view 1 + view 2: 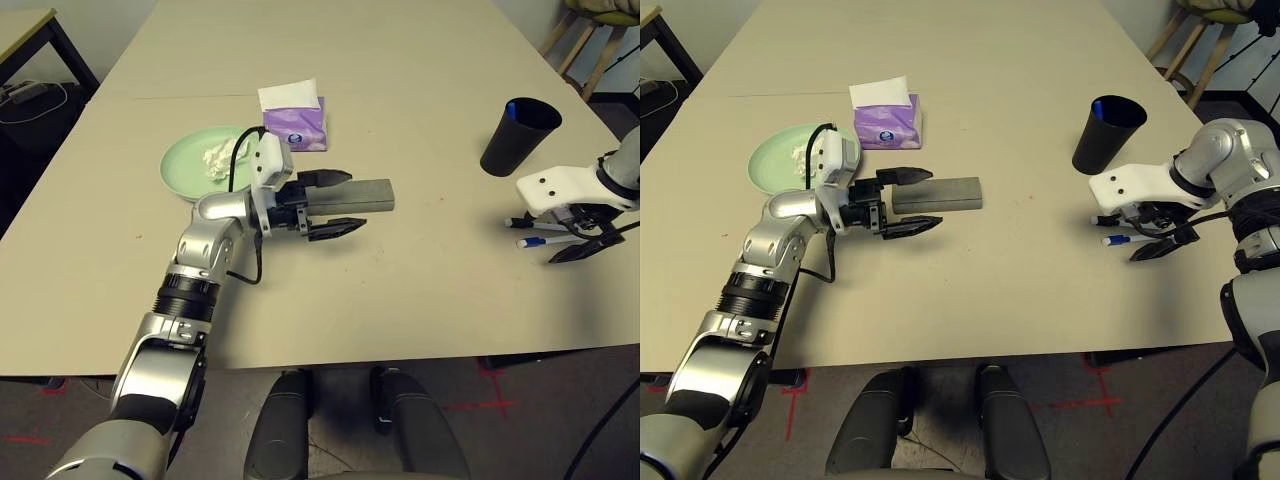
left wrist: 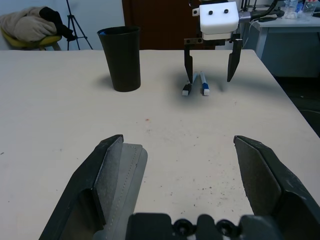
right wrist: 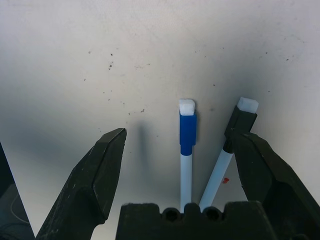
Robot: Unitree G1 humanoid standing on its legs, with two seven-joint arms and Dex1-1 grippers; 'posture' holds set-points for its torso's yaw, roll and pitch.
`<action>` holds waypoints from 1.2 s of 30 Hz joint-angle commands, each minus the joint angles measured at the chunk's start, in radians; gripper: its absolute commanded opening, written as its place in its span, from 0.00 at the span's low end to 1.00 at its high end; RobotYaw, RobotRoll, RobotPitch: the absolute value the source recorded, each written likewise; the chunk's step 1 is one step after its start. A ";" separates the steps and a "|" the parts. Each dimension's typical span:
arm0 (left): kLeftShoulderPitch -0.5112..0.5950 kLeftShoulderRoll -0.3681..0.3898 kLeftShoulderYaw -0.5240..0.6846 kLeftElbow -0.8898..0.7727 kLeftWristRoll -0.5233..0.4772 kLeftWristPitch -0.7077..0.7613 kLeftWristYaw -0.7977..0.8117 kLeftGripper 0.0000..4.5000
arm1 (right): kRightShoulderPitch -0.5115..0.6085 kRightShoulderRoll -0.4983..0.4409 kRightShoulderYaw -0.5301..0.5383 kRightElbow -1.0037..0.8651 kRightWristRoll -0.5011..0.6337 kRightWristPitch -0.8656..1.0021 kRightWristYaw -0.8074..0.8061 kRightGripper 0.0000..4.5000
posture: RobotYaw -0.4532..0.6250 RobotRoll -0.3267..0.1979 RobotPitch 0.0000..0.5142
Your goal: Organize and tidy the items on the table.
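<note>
Both grippers stand with their fingers spread wide and nothing clamped between them. Taking the black cup [image 1: 519, 135] as the landmark: the right gripper [image 1: 588, 238] hangs fingers-down just in front of the cup on the robot's side, a little to its right, straddling the blue-capped pen [image 3: 186, 150], which lies flat on the table [image 1: 400, 60] between the two fingers. A second pen with a black cap [image 3: 235, 140] lies just beside the blue one, its capped end against the inner face of one finger [image 3: 265, 170] (whether it actually touches cannot be told).

Well to the left of the cup, the left gripper [image 1: 338, 204] reaches level across the table towards the cup's side. The grey oblong glasses case [image 1: 365, 195] lies lengthwise along the inside of its farther finger, its free end pointing toward the cup; the nearer finger is apart from it, so the case is flanked, not gripped.

Farther left of the cup still, the purple tissue box [image 1: 295, 120] sits behind the left gripper with a white sheet sticking up. Beside the box, on the side away from the cup, the light green plate [image 1: 185, 160] holds the crumpled white tissue [image 1: 218, 158].
</note>
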 commanded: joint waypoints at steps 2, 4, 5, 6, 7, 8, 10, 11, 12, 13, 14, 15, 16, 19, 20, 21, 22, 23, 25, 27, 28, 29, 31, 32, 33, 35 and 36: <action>-0.005 0.005 0.000 0.009 0.003 -0.013 -0.004 1.00 | -0.028 -0.011 -0.007 0.007 0.001 -0.009 0.004 1.00 | 0.52 0.62 0.33; -0.011 0.002 -0.001 0.020 0.005 -0.019 -0.004 1.00 | -0.024 -0.017 0.003 -0.004 0.021 -0.008 0.004 1.00 | 0.52 0.62 0.32; -0.014 0.001 -0.001 0.025 0.006 -0.021 -0.004 1.00 | -0.019 -0.018 0.006 -0.008 0.029 -0.006 0.004 1.00 | 0.52 0.62 0.32; -0.017 0.000 -0.001 0.029 0.006 -0.024 -0.005 1.00 | -0.016 -0.018 0.009 -0.010 0.034 -0.005 0.004 1.00 | 0.52 0.62 0.33; -0.019 -0.001 -0.002 0.031 0.006 -0.025 -0.005 1.00 | -0.007 -0.018 0.011 -0.015 0.037 -0.005 0.004 1.00 | 0.52 0.62 0.33; -0.021 -0.001 -0.002 0.034 0.006 -0.027 -0.006 1.00 | 0.003 -0.018 0.013 -0.019 0.039 -0.007 0.004 1.00 | 0.52 0.62 0.33; -0.024 0.000 -0.002 0.037 0.006 -0.030 -0.007 1.00 | 0.019 -0.017 0.015 -0.027 0.039 -0.010 0.004 1.00 | 0.52 0.62 0.33; -0.025 0.000 -0.002 0.039 0.005 -0.031 -0.008 1.00 | 0.022 -0.017 0.014 -0.030 0.039 -0.010 0.004 1.00 | 0.52 0.62 0.33; -0.025 0.002 -0.002 0.038 0.005 -0.030 -0.009 1.00 | 0.030 -0.015 0.011 -0.033 0.033 -0.013 0.004 1.00 | 0.52 0.62 0.33; -0.024 0.004 -0.002 0.037 0.005 -0.030 -0.009 1.00 | 0.037 -0.013 0.006 -0.037 0.029 -0.015 0.004 1.00 | 0.52 0.62 0.33; -0.022 0.006 -0.002 0.034 0.005 -0.029 -0.010 1.00 | 0.044 -0.010 0.003 -0.039 0.022 -0.018 0.003 1.00 | 0.53 0.62 0.34; -0.021 0.007 -0.002 0.032 0.005 -0.028 -0.010 1.00 | 0.049 -0.007 0.000 -0.041 0.016 -0.021 0.000 1.00 | 0.53 0.62 0.34; -0.019 0.008 -0.002 0.028 0.005 -0.026 -0.010 1.00 | 0.054 -0.004 -0.001 -0.043 0.014 -0.020 -0.004 1.00 | 0.53 0.62 0.34; -0.014 0.012 -0.002 0.021 0.004 -0.022 -0.010 1.00 | 0.064 0.004 -0.003 -0.048 0.004 -0.020 -0.019 1.00 | 0.53 0.62 0.35; -0.013 0.014 -0.001 0.019 0.003 -0.021 -0.010 1.00 | 0.065 0.005 -0.004 -0.049 0.002 -0.020 -0.022 1.00 | 0.53 0.62 0.35; -0.012 0.015 -0.001 0.017 0.003 -0.020 -0.010 1.00 | 0.066 0.008 -0.004 -0.050 0.000 -0.020 -0.024 1.00 | 0.53 0.62 0.35; -0.011 0.016 -0.001 0.015 0.003 -0.019 -0.010 1.00 | 0.066 0.011 -0.004 -0.050 -0.001 -0.019 -0.024 1.00 | 0.53 0.62 0.35; -0.010 0.017 -0.001 0.014 0.003 -0.018 -0.010 1.00 | 0.067 0.014 -0.003 -0.050 -0.003 -0.019 -0.025 1.00 | 0.54 0.62 0.35; -0.008 0.019 -0.002 0.010 0.002 -0.017 -0.009 1.00 | 0.067 0.019 -0.001 -0.047 -0.010 -0.021 -0.027 1.00 | 0.54 0.62 0.36; -0.006 0.021 -0.003 0.006 0.001 -0.015 -0.008 1.00 | 0.063 0.022 0.003 -0.041 -0.020 -0.027 -0.033 1.00 | 0.54 0.62 0.36; -0.005 0.021 -0.003 0.003 0.001 -0.014 -0.007 1.00 | 0.061 0.023 0.006 -0.037 -0.028 -0.031 -0.040 1.00 | 0.54 0.62 0.37; -0.004 0.022 -0.004 0.001 0.000 -0.013 -0.006 1.00 | 0.057 0.024 0.008 -0.033 -0.035 -0.034 -0.046 1.00 | 0.54 0.62 0.36; -0.002 0.022 -0.004 -0.003 0.000 -0.012 -0.003 1.00 | 0.050 0.024 0.010 -0.024 -0.049 -0.038 -0.052 1.00 | 0.55 0.62 0.37; 0.000 0.022 -0.004 -0.005 0.000 -0.011 -0.003 1.00 | 0.047 0.024 0.010 -0.020 -0.053 -0.039 -0.052 1.00 | 0.55 0.62 0.37; 0.001 0.022 -0.004 -0.006 -0.001 -0.010 -0.002 1.00 | 0.044 0.023 0.010 -0.017 -0.059 -0.040 -0.052 1.00 | 0.55 0.62 0.37; 0.005 0.024 -0.002 -0.010 -0.001 -0.009 0.000 1.00 | 0.038 0.020 0.011 -0.010 -0.070 -0.045 -0.055 1.00 | 0.55 0.62 0.37; 0.007 0.025 -0.001 -0.012 -0.001 -0.009 0.000 1.00 | 0.036 0.019 0.011 -0.008 -0.074 -0.046 -0.056 1.00 | 0.55 0.62 0.37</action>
